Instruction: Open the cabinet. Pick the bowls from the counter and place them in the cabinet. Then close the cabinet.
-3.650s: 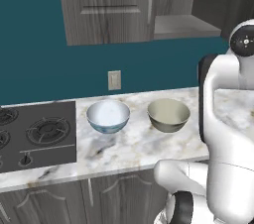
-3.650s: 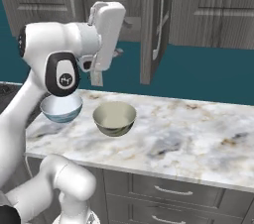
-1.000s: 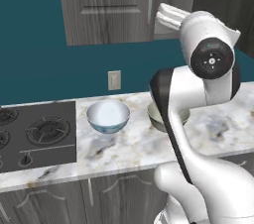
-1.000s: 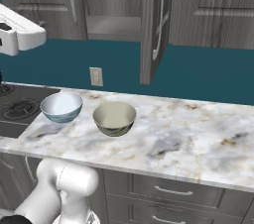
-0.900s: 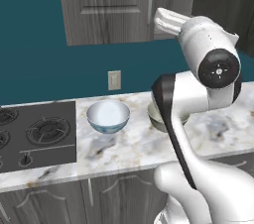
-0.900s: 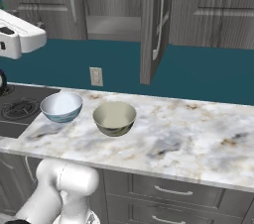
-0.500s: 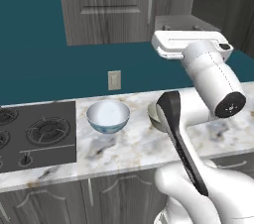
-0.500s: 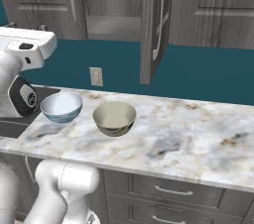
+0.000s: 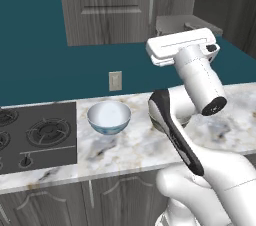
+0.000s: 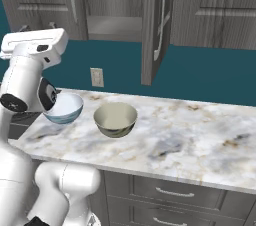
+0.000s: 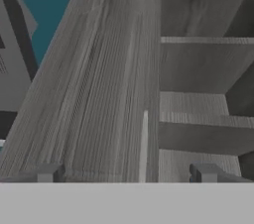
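Hand [image 11: 128, 172] spread wide, empty; cabinet [image 11: 99, 84] left door shut, right side open, shelves [image 11: 206, 136] bare.

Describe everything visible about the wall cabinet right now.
The cabinet is grey-brown wood grain, mounted on the teal wall above the counter. Its right door is swung open, edge-on in the right base view, with a long slim metal bar handle; the left door is shut. The opening shows shelves, with nothing seen on them. In the hand view the open gripper faces the closed door and the open compartment, touching neither.
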{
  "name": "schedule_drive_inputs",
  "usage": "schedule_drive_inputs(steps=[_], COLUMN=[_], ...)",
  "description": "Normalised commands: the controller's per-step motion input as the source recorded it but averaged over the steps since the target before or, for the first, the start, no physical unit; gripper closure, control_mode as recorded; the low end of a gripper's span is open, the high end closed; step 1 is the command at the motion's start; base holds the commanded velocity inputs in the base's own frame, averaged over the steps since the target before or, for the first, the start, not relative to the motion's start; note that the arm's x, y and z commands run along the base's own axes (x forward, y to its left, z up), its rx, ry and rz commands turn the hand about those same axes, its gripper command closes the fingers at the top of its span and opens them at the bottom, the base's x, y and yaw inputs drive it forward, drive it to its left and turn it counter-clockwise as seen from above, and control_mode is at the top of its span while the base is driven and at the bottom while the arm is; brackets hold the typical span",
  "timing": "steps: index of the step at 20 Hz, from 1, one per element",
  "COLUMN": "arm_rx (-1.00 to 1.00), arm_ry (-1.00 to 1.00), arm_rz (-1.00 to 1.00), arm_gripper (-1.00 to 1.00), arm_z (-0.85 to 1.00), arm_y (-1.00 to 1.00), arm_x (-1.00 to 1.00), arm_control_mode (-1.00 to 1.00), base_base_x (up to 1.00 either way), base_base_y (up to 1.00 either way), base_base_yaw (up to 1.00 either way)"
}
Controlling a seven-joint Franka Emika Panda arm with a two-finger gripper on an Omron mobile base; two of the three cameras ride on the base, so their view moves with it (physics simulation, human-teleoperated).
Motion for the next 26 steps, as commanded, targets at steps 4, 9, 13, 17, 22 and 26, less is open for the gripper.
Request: schedule_drive_inputs(steps=[4,9,13,17,22,26], arm_rx=[-0.05,-0.07,-0.06,-0.03,0.05,0.16], arm_ry=[0.01,0.01,0.00,-0.01,-0.03,0.00], arm_rz=[-0.02,-0.01,0.00,-0.01,-0.08,-0.04], arm_gripper=[-1.00,-1.00,-1.00,-1.00,-1.00,-1.00], arm_z=[0.00,0.00,0.00,0.00,-0.01,0.00], arm_y=[0.14,0.16,0.08,-0.03,-0.15,-0.26], arm_x=[0.61,0.68,0.57,0.28,0.05,0.38], arm_control_mode=[-1.00,-1.00,-1.00,-1.00,-1.00,-1.00], base_base_x=[0.00,0.00,0.00,0.00,0.00,0.00], base_base_y=[0.00,0.00,0.00,0.00,0.00,0.00], base_base_yaw=[0.00,0.00,0.00,0.00,0.00,0.00])
